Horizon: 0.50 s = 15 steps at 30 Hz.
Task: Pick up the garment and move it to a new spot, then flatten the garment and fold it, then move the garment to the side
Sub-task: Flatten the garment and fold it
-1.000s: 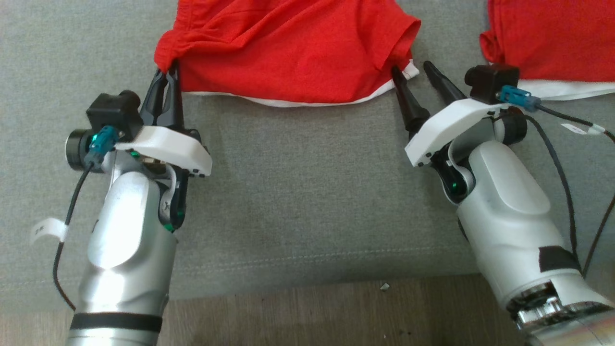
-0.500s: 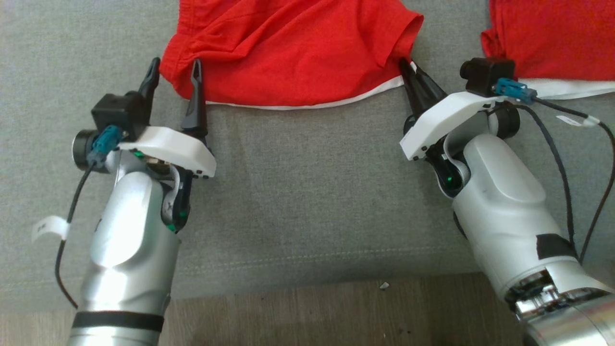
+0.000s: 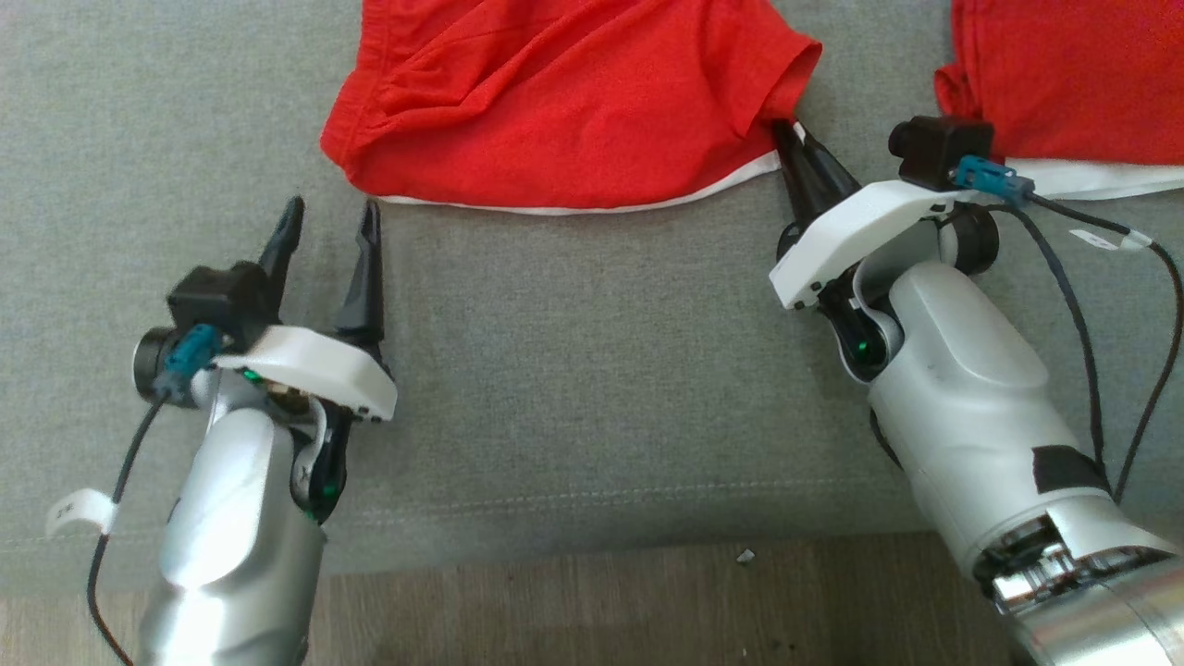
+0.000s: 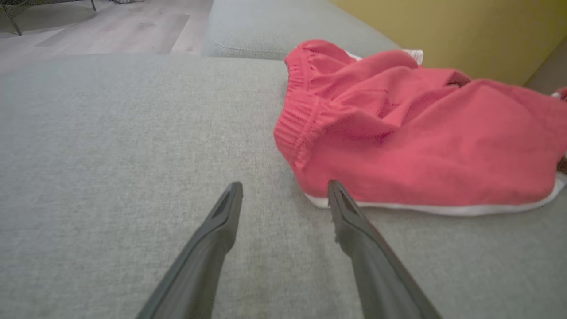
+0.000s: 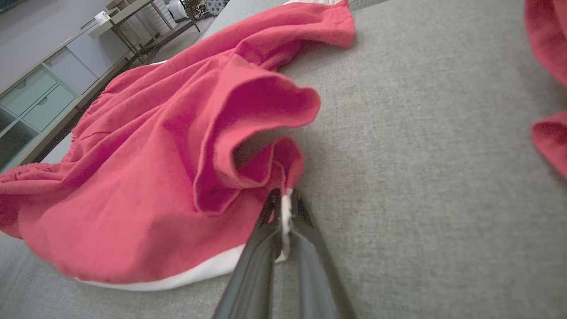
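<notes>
1. Grey fabric surface (image 3: 573, 370) is carrying the red garment (image 3: 573, 102), which is lying bunched at the far side of the head view, its white hem (image 3: 573, 205) facing the robot.
2. Right hand (image 3: 788, 134) is pinching the garment's near right corner, fingers pressed together on the white edge. A second ago it was standing spread just beside that corner.
3. Left hand (image 3: 333, 208) is standing spread and empty, now apart from the garment's left corner, which it was clamping a second ago. That corner is lying back on the surface.
4. Judging: the grip is swapping sides, so this is probably flattening in progress, with the right corner due a tug outward. Folding is not yet starting.
5. Second red garment (image 3: 1064, 83) is lying further right, apart from the first. Wooden floor (image 3: 555, 601) is showing along the near edge.
</notes>
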Motion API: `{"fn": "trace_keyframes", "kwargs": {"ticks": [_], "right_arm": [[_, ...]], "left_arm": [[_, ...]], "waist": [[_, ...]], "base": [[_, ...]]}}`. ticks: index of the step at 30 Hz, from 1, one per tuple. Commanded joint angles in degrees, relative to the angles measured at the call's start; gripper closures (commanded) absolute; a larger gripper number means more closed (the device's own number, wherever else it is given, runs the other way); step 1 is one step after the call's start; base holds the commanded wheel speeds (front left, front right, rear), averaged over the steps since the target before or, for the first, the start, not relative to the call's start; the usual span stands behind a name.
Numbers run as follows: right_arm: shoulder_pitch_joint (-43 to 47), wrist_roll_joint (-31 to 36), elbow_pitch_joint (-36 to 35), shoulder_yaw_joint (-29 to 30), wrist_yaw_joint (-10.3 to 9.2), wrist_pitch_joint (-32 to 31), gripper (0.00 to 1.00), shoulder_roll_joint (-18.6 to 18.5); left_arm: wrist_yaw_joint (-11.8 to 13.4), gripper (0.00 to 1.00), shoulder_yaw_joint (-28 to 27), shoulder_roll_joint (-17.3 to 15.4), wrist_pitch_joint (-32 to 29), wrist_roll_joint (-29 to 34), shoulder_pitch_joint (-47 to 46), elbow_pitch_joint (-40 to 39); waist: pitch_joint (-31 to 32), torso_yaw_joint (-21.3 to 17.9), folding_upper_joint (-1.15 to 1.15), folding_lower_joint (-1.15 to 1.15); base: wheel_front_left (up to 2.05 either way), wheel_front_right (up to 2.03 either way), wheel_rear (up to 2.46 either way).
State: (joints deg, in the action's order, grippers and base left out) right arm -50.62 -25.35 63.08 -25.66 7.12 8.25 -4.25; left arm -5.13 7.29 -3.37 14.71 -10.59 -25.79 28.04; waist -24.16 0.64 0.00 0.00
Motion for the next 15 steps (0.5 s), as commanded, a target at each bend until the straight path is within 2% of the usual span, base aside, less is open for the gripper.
{"fn": "trace_keyframes", "kwargs": {"ticks": [1, 8, 15], "right_arm": [[-0.3, -0.9, -0.8, -1.4, 0.36, 0.7, 1.0, 1.4], [-1.1, -3.0, -0.8, -3.5, 0.36, 1.0, 1.0, 1.4], [-1.9, -4.4, -0.4, -4.9, 0.36, 1.3, 1.0, 1.4]], "left_arm": [[-0.5, 0.0, -0.5, -2.3, 0.3, 1.0, -0.4, -0.3], [-1.2, 0.0, 2.3, -3.1, 0.3, 2.7, -4.3, 5.8], [-1.3, 0.0, 2.2, -3.6, 0.3, 2.5, -7.4, 9.4]], "waist": [[0.0, 0.0, 0.0, 0.0], [-0.2, -0.8, 0.0, 0.0], [-0.5, -1.7, 0.0, 0.0]], "base": [[0.0, 0.0, 0.0], [0.0, 0.0, 0.0], [0.0, 0.0, 0.0]]}}
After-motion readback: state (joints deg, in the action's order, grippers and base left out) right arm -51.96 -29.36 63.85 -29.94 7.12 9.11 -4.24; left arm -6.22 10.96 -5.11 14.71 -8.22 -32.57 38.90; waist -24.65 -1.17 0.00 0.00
